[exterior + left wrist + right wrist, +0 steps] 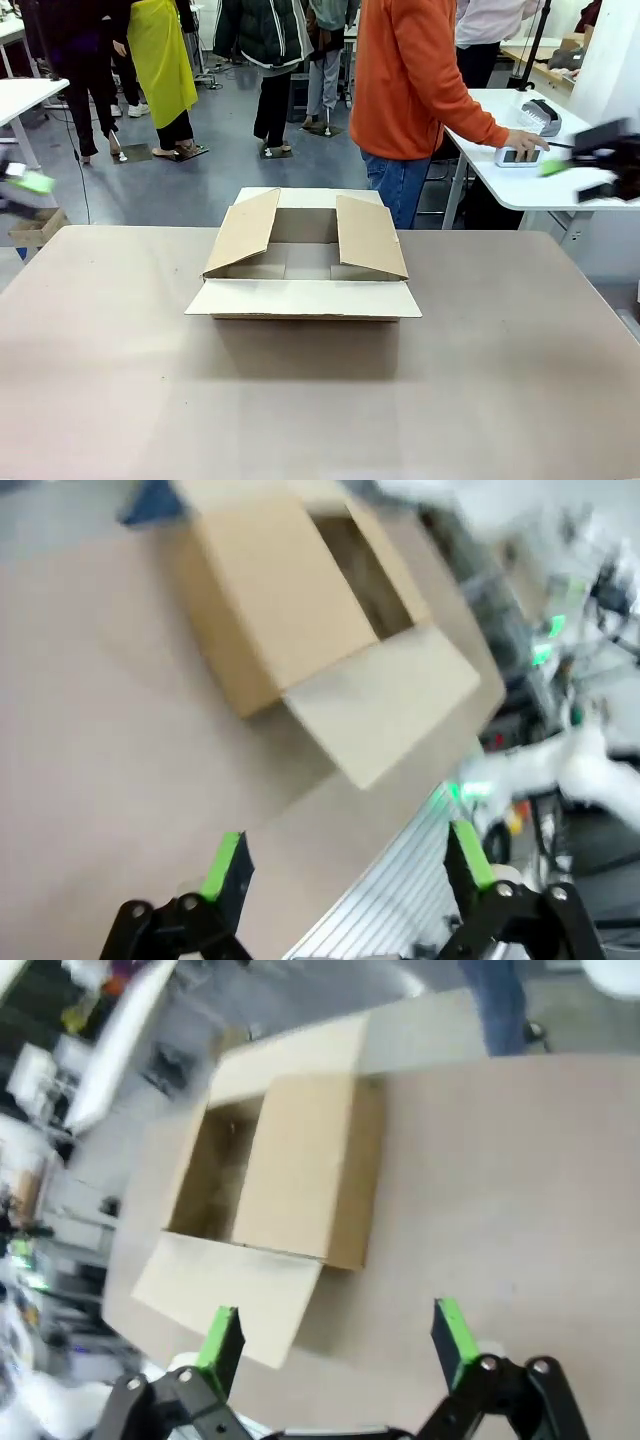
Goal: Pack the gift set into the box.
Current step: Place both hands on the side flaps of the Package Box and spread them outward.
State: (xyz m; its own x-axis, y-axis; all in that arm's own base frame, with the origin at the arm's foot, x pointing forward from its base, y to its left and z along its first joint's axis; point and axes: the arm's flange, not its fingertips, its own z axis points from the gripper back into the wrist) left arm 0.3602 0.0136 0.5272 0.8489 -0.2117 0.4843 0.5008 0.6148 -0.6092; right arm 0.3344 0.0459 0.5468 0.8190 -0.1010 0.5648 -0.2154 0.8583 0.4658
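No text, label or number can be read — the box (pixel 304 258) is plain.

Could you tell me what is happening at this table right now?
The box sits open in the middle of the table, flaps spread, and looks empty. The person in the orange top stands at the far side, with a hand on a pale item on the white side table. The left gripper and right gripper are both open and hold nothing.
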